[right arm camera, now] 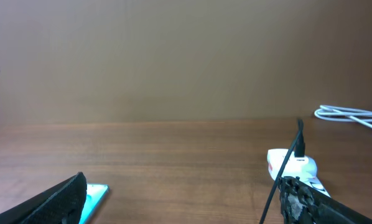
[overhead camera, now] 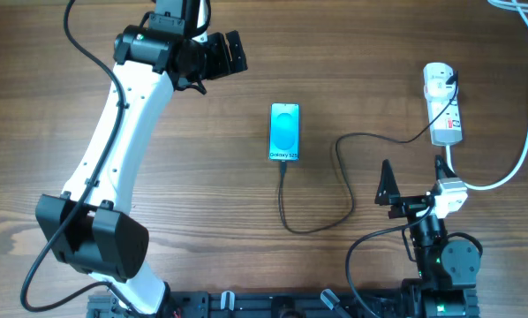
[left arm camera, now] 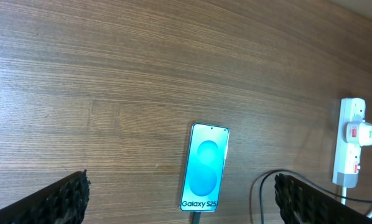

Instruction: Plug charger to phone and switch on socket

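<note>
Over the table (overhead camera: 34, 106), the left gripper (overhead camera: 225, 55) hangs at eleven o'clock, jaws wide and empty. The right gripper (right arm camera: 183, 186) at four o'clock is likewise wide. The socket (overhead camera: 442, 104) lies at two o'clock, the phone (overhead camera: 284, 132) mid-table, and the charger (overhead camera: 348, 190) meets the phone's six o'clock end.

Matt wood-grain table (overhead camera: 202, 177), glossy glass-fronted phone (overhead camera: 284, 132), smooth white plastic socket (overhead camera: 442, 106), matt black charger (overhead camera: 335, 190).

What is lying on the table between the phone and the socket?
Only the charger, a thin black cable looping there; the overhead view shows it best.
</note>
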